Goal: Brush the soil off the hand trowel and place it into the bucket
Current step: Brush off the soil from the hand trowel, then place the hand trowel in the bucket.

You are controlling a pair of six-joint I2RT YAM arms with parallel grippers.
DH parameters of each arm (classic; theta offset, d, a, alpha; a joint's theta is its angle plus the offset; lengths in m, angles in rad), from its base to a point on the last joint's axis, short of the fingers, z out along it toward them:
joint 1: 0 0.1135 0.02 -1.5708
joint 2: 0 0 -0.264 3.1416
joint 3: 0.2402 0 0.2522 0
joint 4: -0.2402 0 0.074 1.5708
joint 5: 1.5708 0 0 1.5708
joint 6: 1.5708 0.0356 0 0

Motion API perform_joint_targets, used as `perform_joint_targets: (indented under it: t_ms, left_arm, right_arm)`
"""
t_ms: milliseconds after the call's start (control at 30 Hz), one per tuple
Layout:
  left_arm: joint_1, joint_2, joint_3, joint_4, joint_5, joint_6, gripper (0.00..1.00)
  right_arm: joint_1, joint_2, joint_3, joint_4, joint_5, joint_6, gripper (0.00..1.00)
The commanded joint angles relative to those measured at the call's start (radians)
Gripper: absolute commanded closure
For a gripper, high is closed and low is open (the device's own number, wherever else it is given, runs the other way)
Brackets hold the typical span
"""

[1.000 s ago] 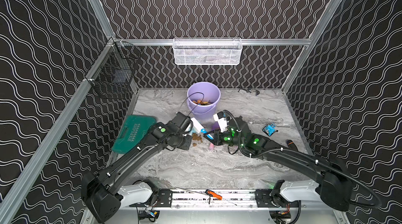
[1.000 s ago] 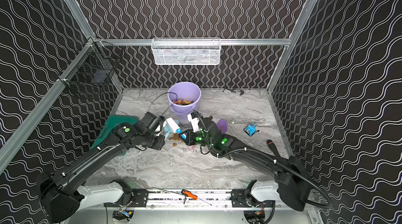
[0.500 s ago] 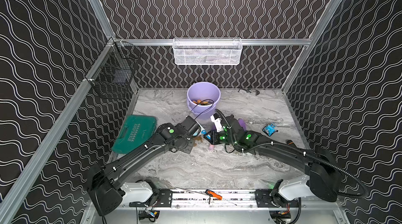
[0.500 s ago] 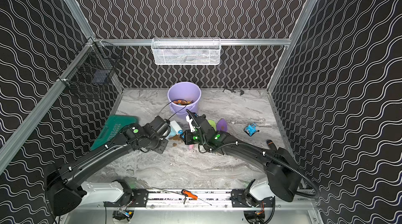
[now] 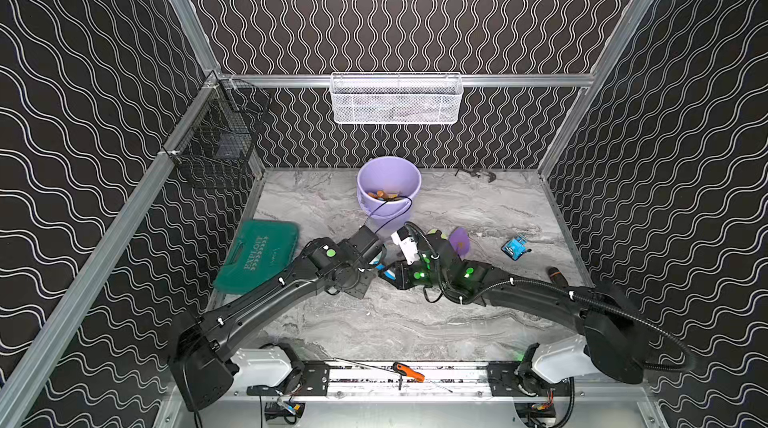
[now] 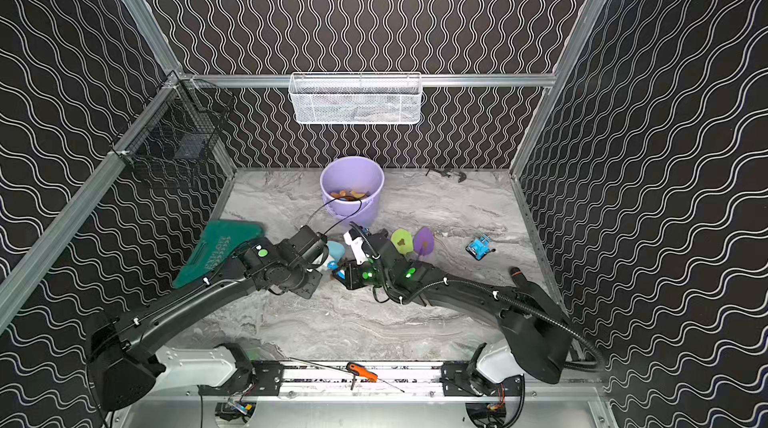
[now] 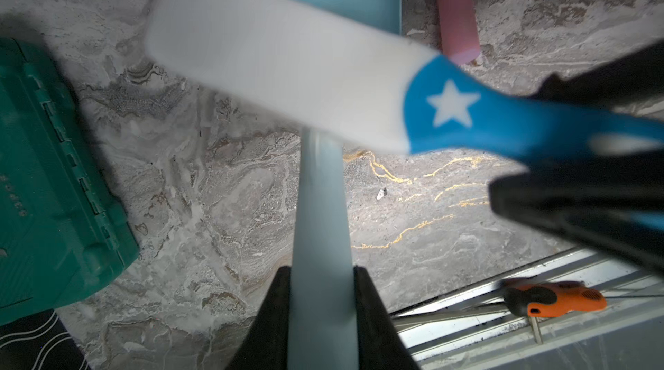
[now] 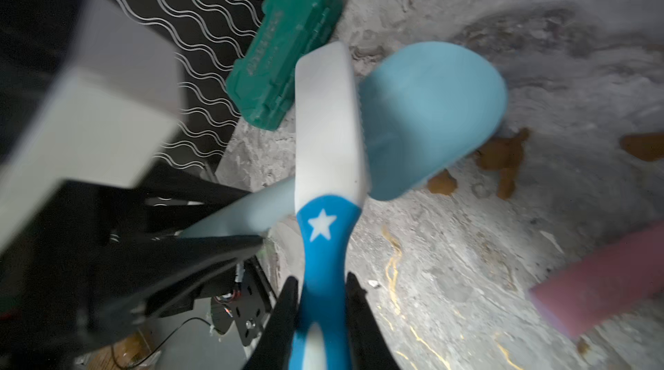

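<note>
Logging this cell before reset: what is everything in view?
bucket: one, lilac, table's back centre
blue trowel: one, light blue, gripped, centre
lime trowel: one, lime, soil on it, centre
purple trowel: one, purple, beside lime trowel
pink handle: one, on table
brush: one, white and blue, gripped
soil: several clumps, brown, by blue trowel's blade
case: one, green, table's left
gadget: one, blue, table's right
mesh basket: one, white, back wall
wire basket: one, black, left wall
screwdriver: one, orange-handled, front rail
left gripper: black, shut on blue trowel
right gripper: black, shut on brush
</note>
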Motion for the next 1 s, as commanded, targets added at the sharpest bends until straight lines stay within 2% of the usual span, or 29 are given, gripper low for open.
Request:
perform_joint_targets:
  t_ms: [0, 200, 300, 433, 667, 967]
  left_arm:
    - [-0.001, -0.005, 0.003, 0.035, -0.033, 0.006, 1.0]
    - [-0.002, 0.011, 0.037, 0.017, -0.082, 0.02, 1.0]
    - [0.003, 0.035, 0.106, 0.01, -0.123, 0.047, 1.0]
    - [0.036, 0.107, 0.233, 0.026, -0.124, 0.1, 1.0]
    - [0.129, 0.341, 0.557, -0.001, -0.099, 0.179, 1.0]
    - [0.237, 0.626, 0.884, -0.062, -0.068, 0.219, 1.0]
  right_arm:
    - [-0.035, -0.008, -0.017, -0.023, 0.047, 0.011, 1.0]
    - [-0.12, -0.079, -0.033, -0.065, 0.077, -0.005, 1.0]
    - [-0.14, -0.169, -0.055, -0.098, 0.13, -0.007, 1.0]
    - [-0.155, -0.282, -0.09, -0.126, 0.18, 0.005, 1.0]
    - [-0.161, -0.429, -0.142, -0.17, 0.235, 0.026, 1.0]
    - [-0.165, -0.535, -0.184, -0.204, 0.265, 0.035, 1.0]
